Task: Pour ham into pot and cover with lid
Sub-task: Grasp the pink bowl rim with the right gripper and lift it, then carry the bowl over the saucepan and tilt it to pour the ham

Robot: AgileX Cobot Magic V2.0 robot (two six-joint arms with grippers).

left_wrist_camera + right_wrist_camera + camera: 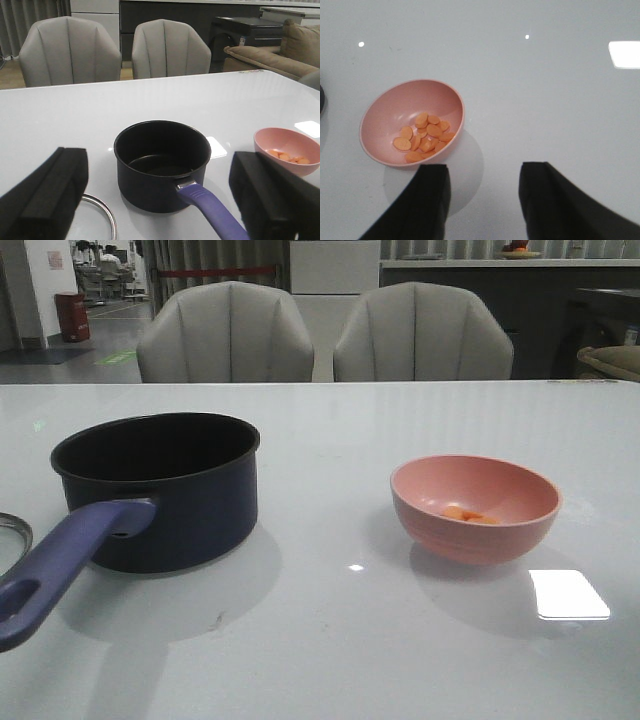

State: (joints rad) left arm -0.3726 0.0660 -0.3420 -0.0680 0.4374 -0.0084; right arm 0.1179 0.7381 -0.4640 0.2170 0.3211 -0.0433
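Ham (pixel 424 136) loose in pink bowl (pixel 475 508) on tabletop (pixel 330 640), well right of empty pot (pixel 160 490). Bowl likely light, rigid, slick; pinch rim. Lid (pixel 100 215) beside pot: fragile glass. Both end effectors, left (pixel 155 200) and right (pixel 482 200), released, empty.

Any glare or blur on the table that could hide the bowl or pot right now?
Front view: a bright rectangular glare patch sits on the table right of the pink bowl, not covering it; the pot is sharp. Right wrist view: glare sits far from the bowl; the ham is crisp. Left wrist view: only the near left tool pads look soft.
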